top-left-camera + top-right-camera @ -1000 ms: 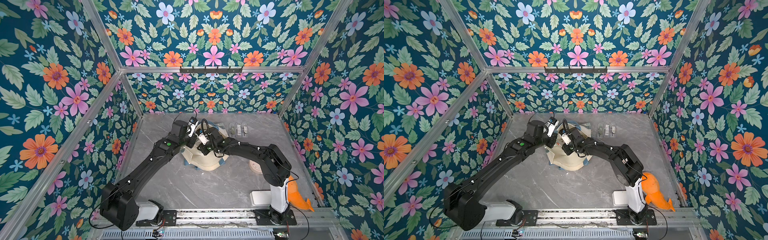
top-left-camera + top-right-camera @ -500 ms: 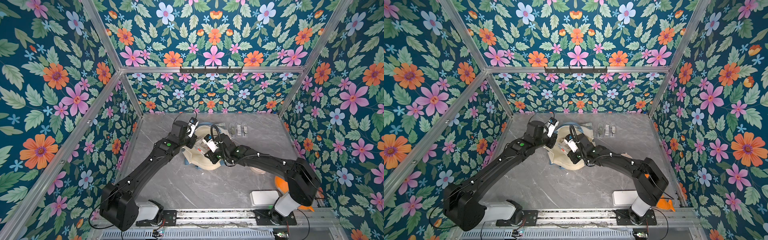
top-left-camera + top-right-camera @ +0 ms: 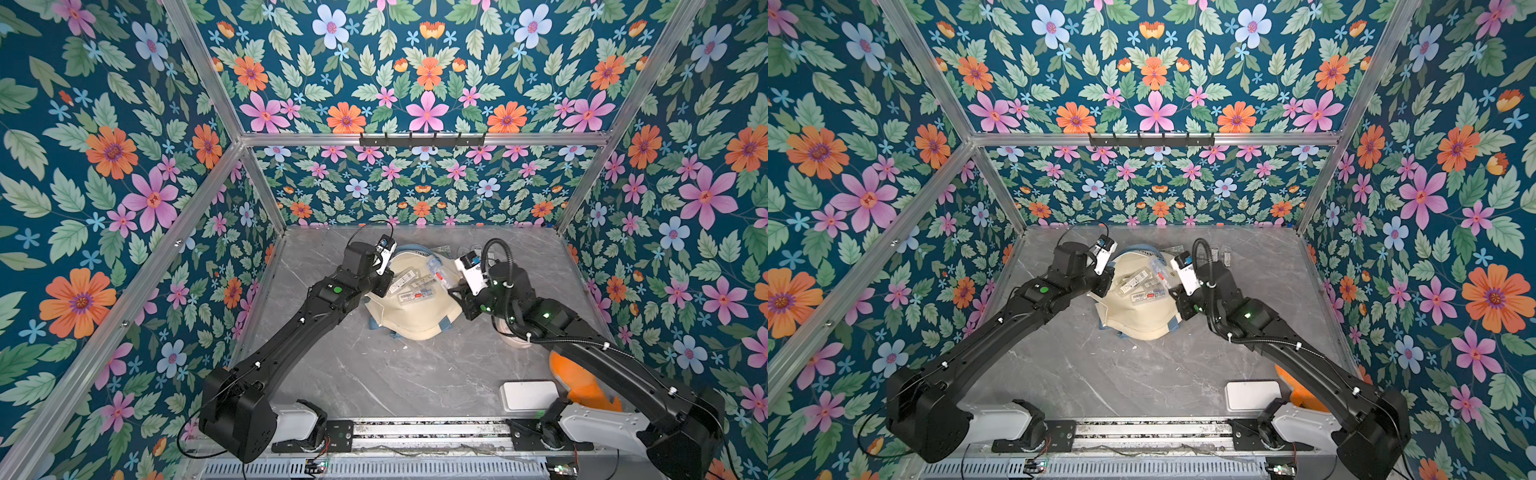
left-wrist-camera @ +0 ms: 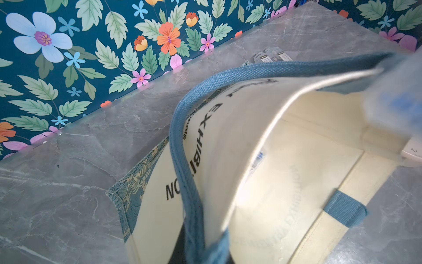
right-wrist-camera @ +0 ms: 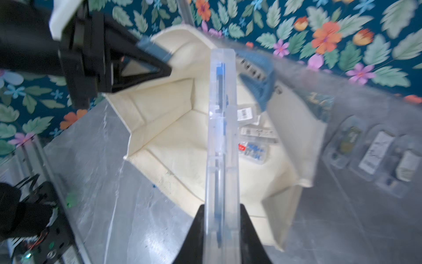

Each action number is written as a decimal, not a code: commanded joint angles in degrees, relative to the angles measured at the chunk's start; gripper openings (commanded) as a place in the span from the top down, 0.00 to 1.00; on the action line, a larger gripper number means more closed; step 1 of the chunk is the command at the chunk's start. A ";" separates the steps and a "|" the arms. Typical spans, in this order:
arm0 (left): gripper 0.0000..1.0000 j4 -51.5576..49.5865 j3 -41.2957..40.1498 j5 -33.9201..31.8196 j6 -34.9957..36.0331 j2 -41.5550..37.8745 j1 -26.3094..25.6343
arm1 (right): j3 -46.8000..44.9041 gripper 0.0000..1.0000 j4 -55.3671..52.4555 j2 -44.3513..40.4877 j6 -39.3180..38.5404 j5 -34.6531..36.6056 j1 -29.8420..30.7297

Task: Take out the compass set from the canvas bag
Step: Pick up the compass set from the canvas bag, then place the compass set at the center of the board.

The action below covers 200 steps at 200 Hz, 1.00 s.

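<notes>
The compass set (image 5: 221, 137), a clear flat case with blue parts inside, is seen edge-on in the right wrist view, clamped between the two black fingers of the right claw (image 5: 221, 208). It is held over the open mouth of the canvas bag (image 3: 415, 318), near the rim on the robot's right; whether it touches the fabric cannot be told. The bag sits on the grey marbled worktop (image 3: 395, 374) towards the back, between the two wrists. Several other packs (image 3: 411, 286) are seen inside it. The left claw (image 5: 159, 66) is closed on the bag's blue strap handle (image 4: 182, 146) at the opposite rim. The left arm is stretched diagonally from its near base to the bag. The right arm is stretched diagonally to the bag, its wrist raised above the rim. Three more packs (image 5: 374, 153) lie on the worktop beyond the bag.
</notes>
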 commanded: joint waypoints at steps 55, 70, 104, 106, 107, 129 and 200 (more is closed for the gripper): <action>1.00 2.57 0.59 0.48 -0.32 0.11 0.07 | 4.58 0.99 16.43 16.30 4.68 -11.26 -28.43; 1.00 2.50 0.77 0.34 -0.20 0.11 0.07 | 6.93 0.98 16.03 22.43 4.86 -10.05 -31.97; 1.00 2.38 0.89 -0.10 -0.11 -0.03 0.07 | 11.22 0.98 13.57 32.82 8.10 -10.33 -37.39; 1.00 2.35 0.90 -0.19 -0.13 -0.01 0.07 | 11.29 0.98 13.50 33.15 8.21 -10.08 -37.57; 1.00 2.39 0.90 -0.24 -0.12 -0.05 0.07 | 11.36 0.98 13.46 33.37 8.27 -10.00 -37.66; 1.00 1.97 0.92 -0.45 0.23 -0.05 0.07 | 13.95 0.98 10.04 38.03 9.48 -10.27 -39.34; 1.00 1.71 0.68 -0.19 0.37 -0.26 0.07 | 21.40 0.94 1.37 48.58 8.07 -10.80 -40.30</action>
